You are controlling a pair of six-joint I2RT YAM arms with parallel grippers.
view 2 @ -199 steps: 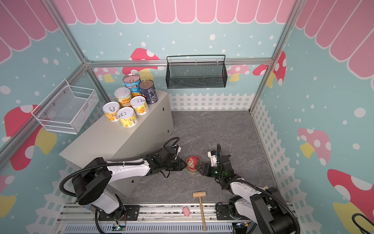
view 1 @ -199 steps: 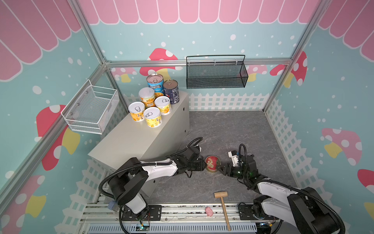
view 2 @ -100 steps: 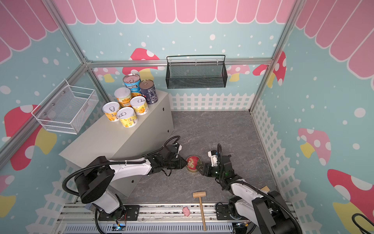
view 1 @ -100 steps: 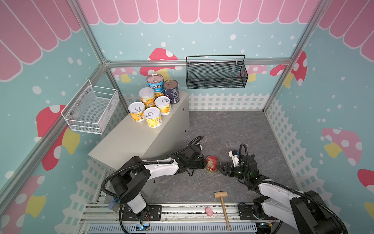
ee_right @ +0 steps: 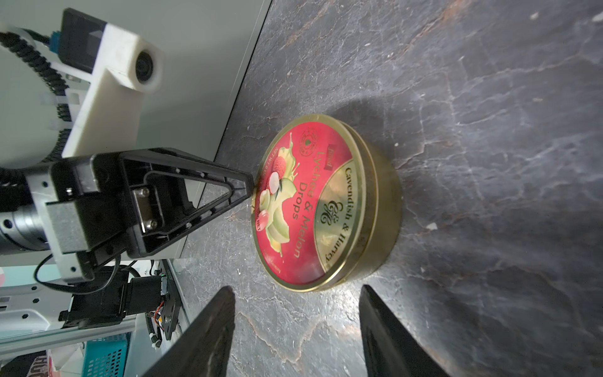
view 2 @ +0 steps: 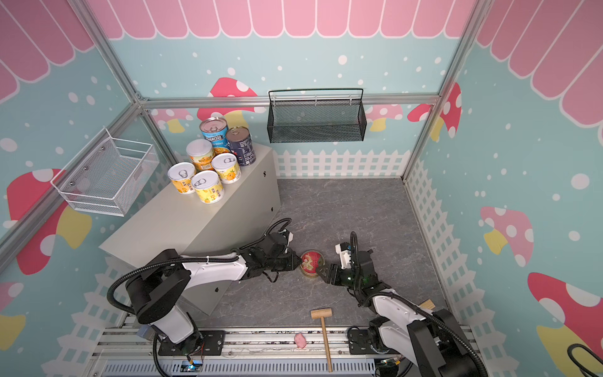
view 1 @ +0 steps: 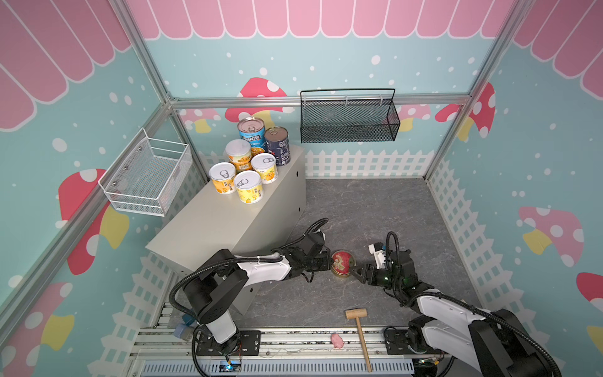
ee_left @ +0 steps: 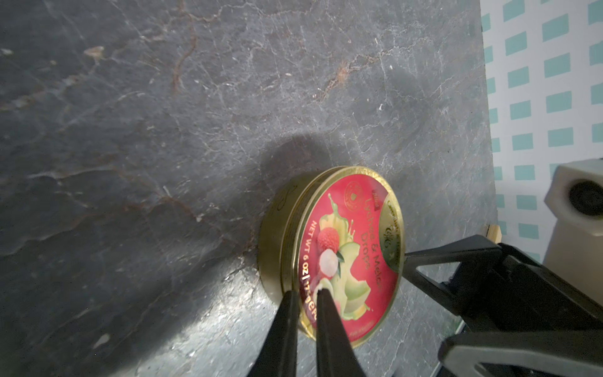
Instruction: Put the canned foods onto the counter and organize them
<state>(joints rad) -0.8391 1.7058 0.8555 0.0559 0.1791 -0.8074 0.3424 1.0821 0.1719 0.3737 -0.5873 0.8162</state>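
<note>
A flat gold tin with a red lid [view 1: 341, 262] [view 2: 310, 262] lies on the grey floor between my two grippers. My left gripper [ee_left: 305, 292] [view 1: 329, 261] is shut on the tin's [ee_left: 346, 248] near rim, one finger over the lid and one against the gold wall. My right gripper [ee_right: 296, 289] [view 1: 357, 272] stands open on the tin's [ee_right: 319, 202] other side, with the tin just beyond its fingertips. Six cans stand grouped at the far end of the beige counter [view 1: 208, 225]: a light-blue Progresso can [view 1: 251, 137], a navy can [view 1: 277, 147] and several short yellow cans [view 1: 248, 187].
A wooden mallet [view 1: 359, 323] and a small pink toy [view 1: 337, 341] lie by the front rail. A black mesh basket [view 1: 349, 120] hangs on the back wall, a white wire basket [view 1: 150, 178] on the left wall. The counter's side stands close behind my left arm.
My left gripper's jaws have closed onto the tin's rim. The right gripper's jaws have widened a little. The tin has stayed in place, but the counter and the cans on it have shifted slightly to the right and back.
</note>
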